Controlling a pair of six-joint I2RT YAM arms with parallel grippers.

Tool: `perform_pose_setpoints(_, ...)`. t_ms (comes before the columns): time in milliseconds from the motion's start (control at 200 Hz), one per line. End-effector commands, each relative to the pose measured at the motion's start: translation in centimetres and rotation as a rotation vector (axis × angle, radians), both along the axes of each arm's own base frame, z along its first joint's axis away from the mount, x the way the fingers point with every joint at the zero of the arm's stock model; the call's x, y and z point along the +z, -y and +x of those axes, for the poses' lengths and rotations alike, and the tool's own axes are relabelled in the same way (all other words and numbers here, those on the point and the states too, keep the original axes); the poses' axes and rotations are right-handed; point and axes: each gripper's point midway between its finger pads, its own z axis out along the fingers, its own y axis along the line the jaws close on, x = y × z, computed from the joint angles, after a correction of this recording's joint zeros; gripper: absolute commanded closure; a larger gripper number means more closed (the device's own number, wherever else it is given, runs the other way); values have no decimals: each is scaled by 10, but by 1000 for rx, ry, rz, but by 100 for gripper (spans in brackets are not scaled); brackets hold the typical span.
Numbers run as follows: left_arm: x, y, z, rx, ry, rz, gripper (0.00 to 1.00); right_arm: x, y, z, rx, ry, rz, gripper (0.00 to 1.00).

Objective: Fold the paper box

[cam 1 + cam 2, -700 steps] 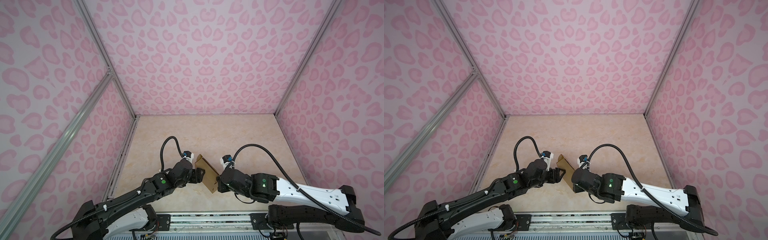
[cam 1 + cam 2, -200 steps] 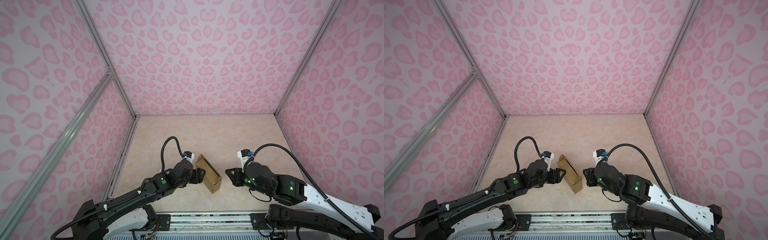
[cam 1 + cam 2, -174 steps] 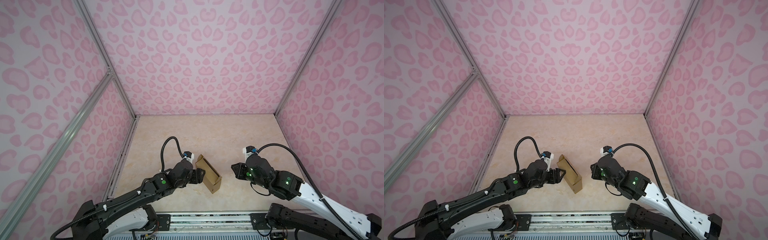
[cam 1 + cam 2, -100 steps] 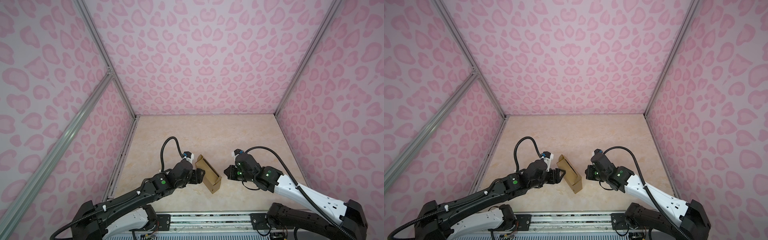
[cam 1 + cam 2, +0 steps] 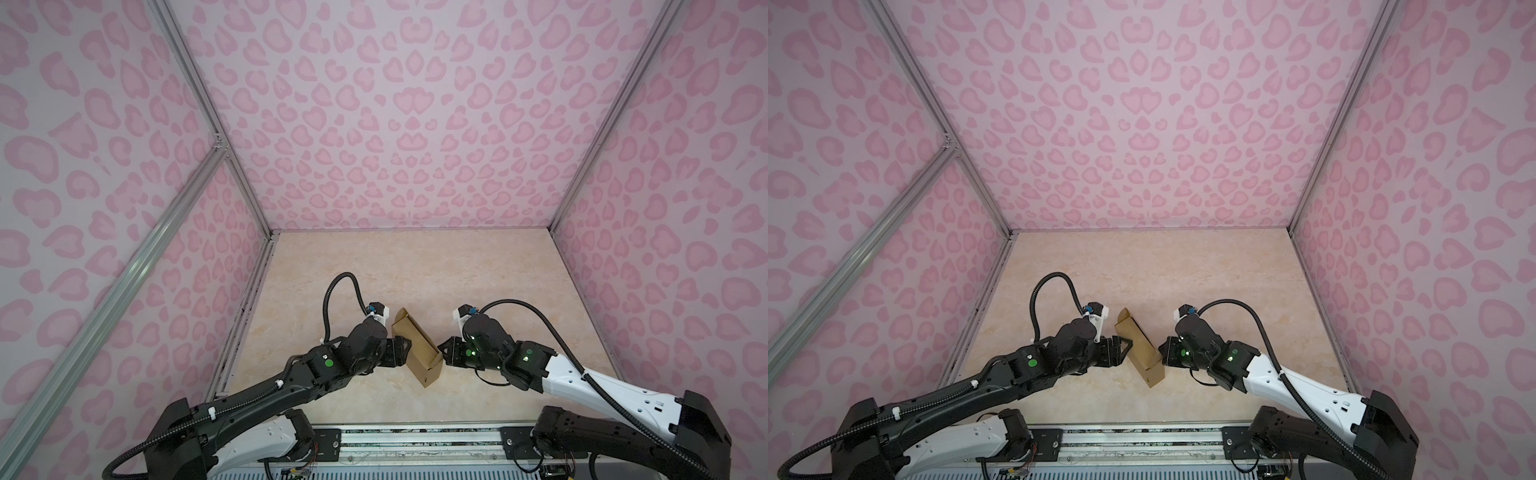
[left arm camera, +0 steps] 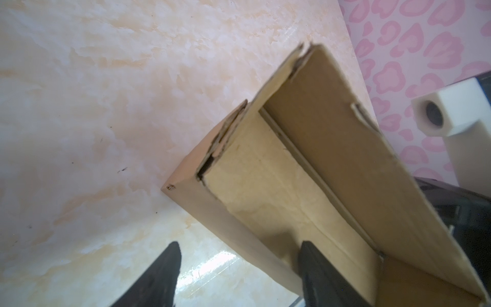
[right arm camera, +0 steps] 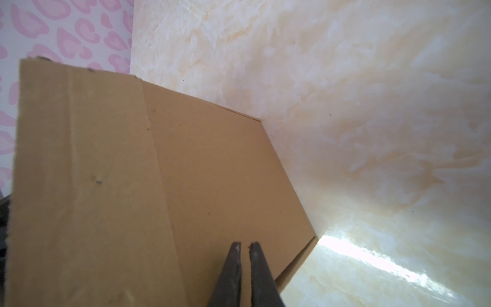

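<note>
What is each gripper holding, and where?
Nothing gripped: left gripper straddles a wall of the paper box, fingers apart; right gripper, shut, points at its outer face.

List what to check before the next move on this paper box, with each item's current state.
1. Paper box walls raised: ok. It stands open side up on the table.
2. Left gripper astride one wall, one jaw inside and one outside: ok.
3. Left gripper clamped on that wall: not ok, the jaws stand wide.
4. Right gripper shut and pointing at the box's outer face: ok.
5. Right gripper touching the cardboard: cannot tell.
6. Corner flap tucked flush: not ok, a gap shows in the left wrist view.
</note>
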Motion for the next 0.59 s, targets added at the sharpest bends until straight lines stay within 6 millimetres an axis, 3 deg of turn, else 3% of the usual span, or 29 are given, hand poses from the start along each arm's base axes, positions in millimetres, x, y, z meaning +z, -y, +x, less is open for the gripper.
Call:
perform_pose_setpoints(0,-22,-13,-12,-15,-66,95,27,9,-6,0,16,20,39,88)
perform_pose_setpoints(170,-20,-13,-11,-15,-61,92,27,10,22,5,-30,46,-68,88)
perform_pose_setpoints(375,-20,-12,-12,-18,-61,94,27,28,34,10,-55,85,-65,87)
perform_pose_setpoints(590,-21,-14,-12,-14,-62,95,27,74,26,9,19,217,12,86)
